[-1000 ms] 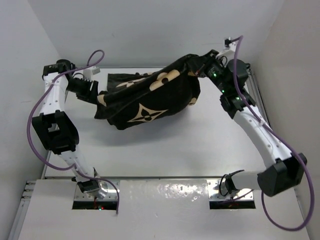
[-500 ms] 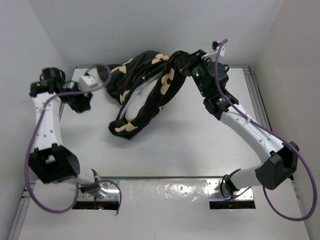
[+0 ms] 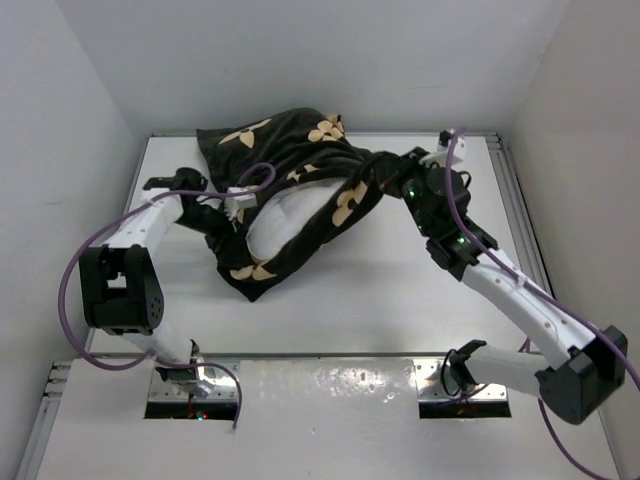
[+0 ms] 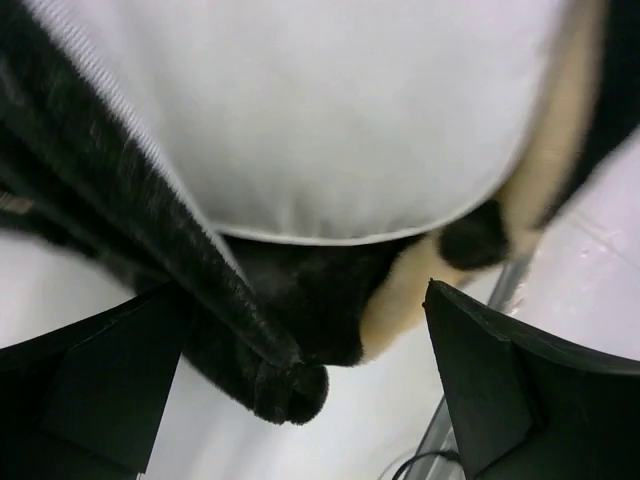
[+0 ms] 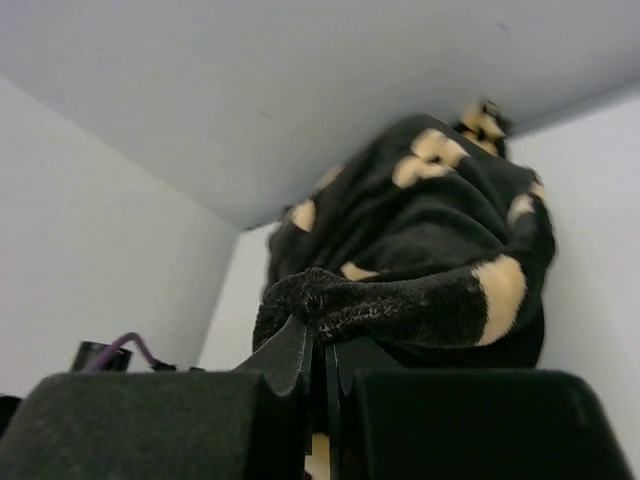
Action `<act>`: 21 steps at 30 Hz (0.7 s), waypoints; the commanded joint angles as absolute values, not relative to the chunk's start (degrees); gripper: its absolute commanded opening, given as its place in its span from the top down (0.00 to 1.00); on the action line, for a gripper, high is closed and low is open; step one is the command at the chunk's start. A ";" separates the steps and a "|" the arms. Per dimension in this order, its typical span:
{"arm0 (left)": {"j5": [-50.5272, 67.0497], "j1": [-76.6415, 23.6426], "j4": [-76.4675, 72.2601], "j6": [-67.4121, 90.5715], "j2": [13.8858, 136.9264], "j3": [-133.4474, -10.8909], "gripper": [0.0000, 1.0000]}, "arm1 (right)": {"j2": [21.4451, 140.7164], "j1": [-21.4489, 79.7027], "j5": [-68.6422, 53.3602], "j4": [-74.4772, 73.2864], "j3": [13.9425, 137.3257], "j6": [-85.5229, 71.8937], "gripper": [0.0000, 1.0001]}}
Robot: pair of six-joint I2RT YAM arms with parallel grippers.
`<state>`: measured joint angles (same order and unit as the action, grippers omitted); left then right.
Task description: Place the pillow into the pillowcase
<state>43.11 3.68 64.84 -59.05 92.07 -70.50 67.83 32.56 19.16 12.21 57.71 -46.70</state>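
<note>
The black pillowcase with tan flowers lies bunched across the back middle of the table. The white pillow shows through its open mouth. At the bundle's left side, my left gripper is wide open. In the left wrist view a rolled hem of the pillowcase hangs between the spread fingers without being pinched, and the pillow bulges above. On the right end of the pillowcase, my right gripper is shut. Its wrist view shows the jaws of the right gripper clamped on the furry edge of the pillowcase.
The white table is boxed in by grey walls at the left, back and right. A metal rail runs along its right edge. Purple cables loop off both arms. The arm bases stand at the near edge.
The left gripper let go of the pillowcase, opened wide and swung in low at its left side. The right gripper, still clamped, came down; the bundle dropped onto the table.
</note>
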 commanded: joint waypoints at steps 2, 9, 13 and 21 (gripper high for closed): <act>45.79 0.62 60.62 -54.91 94.37 -66.62 0.00 | 60.49 30.41 21.09 10.29 53.53 -51.06 1.00; 43.42 7.56 66.10 -67.41 100.99 -64.79 0.00 | 60.55 30.32 20.40 11.77 51.77 -51.59 1.00; 46.75 4.31 62.42 -65.14 100.99 -62.14 0.00 | 63.37 31.55 19.42 13.36 52.73 -51.33 1.00; 51.76 1.32 59.94 -60.48 106.87 -62.75 0.10 | 65.12 31.38 20.30 13.80 53.96 -50.54 1.00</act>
